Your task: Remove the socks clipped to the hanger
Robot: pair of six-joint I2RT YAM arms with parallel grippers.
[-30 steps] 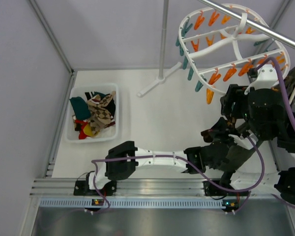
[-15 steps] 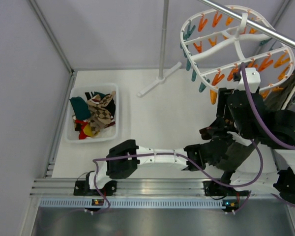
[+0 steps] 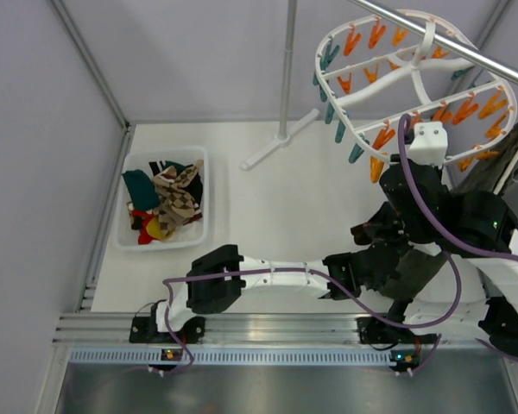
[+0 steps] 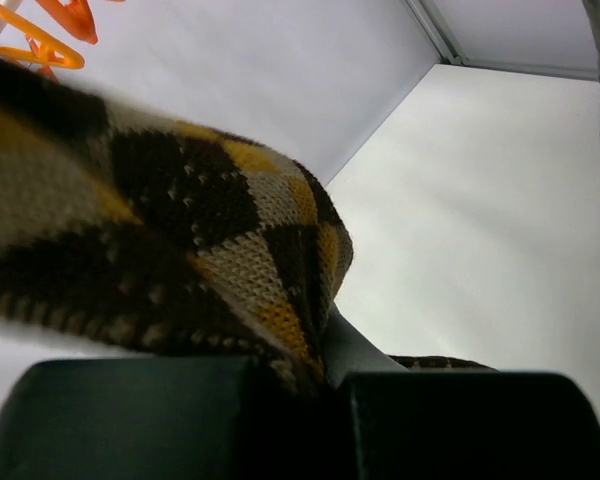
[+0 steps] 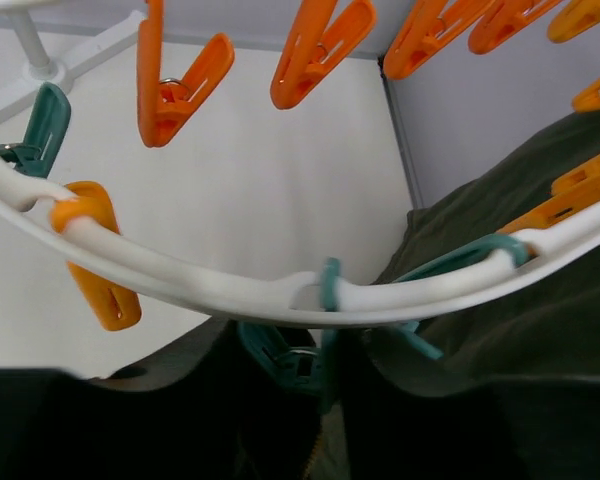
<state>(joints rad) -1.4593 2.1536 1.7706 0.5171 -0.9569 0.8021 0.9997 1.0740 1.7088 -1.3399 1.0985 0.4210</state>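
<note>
The white hanger (image 3: 363, 90) hangs at the top right with orange and teal clips. Its rim (image 5: 180, 275) crosses the right wrist view. My right gripper (image 5: 320, 385) is raised under that rim and closing on a teal clip (image 5: 290, 355). In the top view it (image 3: 403, 172) sits at the hanger's near edge. My left gripper (image 4: 330, 375) is shut on a brown-and-yellow argyle sock (image 4: 180, 230), which stretches up and left from the jaws. In the top view this gripper (image 3: 375, 250) is below the hanger. Other socks (image 3: 174, 200) lie in a bin.
A white bin (image 3: 129, 237) stands at the left. A dark green garment (image 3: 427, 267) hangs by the right arm and also shows in the right wrist view (image 5: 520, 250). A metal rail (image 3: 466, 47) carries the hanger. A stand pole (image 3: 287, 69) rises behind.
My right wrist has moved left along the hanger's near edge, and the hanger has swung slightly right. The left arm has stayed almost still with the sock.
</note>
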